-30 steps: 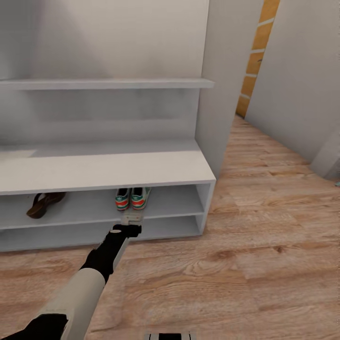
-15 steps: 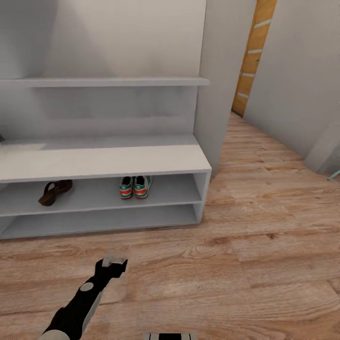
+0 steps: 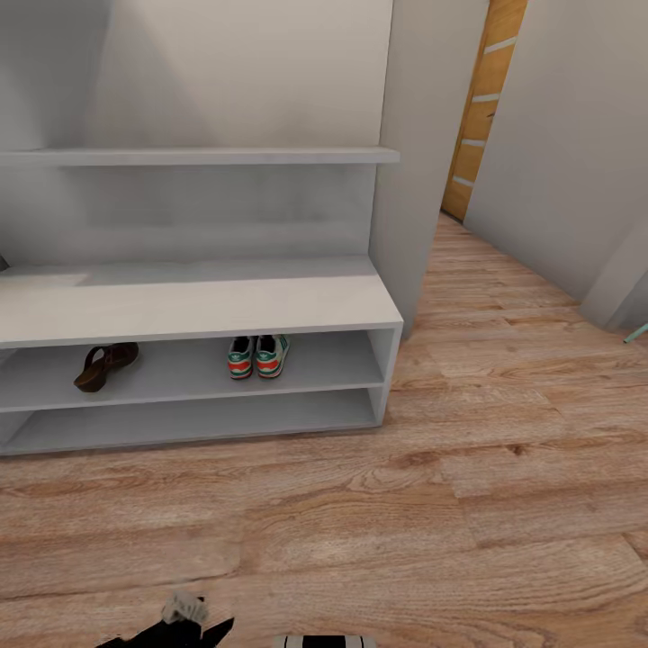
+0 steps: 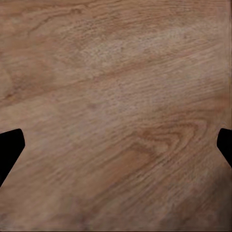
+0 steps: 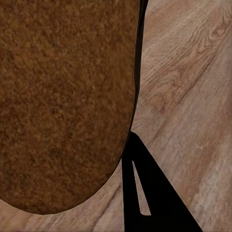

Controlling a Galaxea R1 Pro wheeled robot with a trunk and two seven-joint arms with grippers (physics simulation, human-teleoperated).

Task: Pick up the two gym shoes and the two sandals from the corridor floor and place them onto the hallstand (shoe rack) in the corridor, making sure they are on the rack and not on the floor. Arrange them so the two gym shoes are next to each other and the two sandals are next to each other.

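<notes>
The two gym shoes (image 3: pixel 256 356) stand side by side on the upper open shelf of the hallstand (image 3: pixel 198 310), heels toward me. One brown sandal (image 3: pixel 105 364) lies on the same shelf, well to their left. The other sandal (image 5: pixel 63 101) shows close up in the right wrist view, pressed against a black finger (image 5: pixel 145 193) of my right gripper (image 5: pixel 128 169), above the corridor floor (image 3: pixel 378 531). My left gripper (image 3: pixel 184 610) is low at the head view's bottom edge, far back from the rack. In the left wrist view the left gripper (image 4: pixel 116 150) is open over bare planks.
A grey-white side panel (image 3: pixel 409 180) rises at the rack's right end. Behind it is an orange wooden door (image 3: pixel 477 108), with a grey wall (image 3: pixel 567 153) on the right. A thin teal object (image 3: pixel 637 335) pokes in at the right edge. Wood floor stretches in front of the rack.
My left arm has drawn back from the shelf by the gym shoes, down to the view's bottom edge. The gym shoes stayed on the shelf. The head view shifted slightly at first.
</notes>
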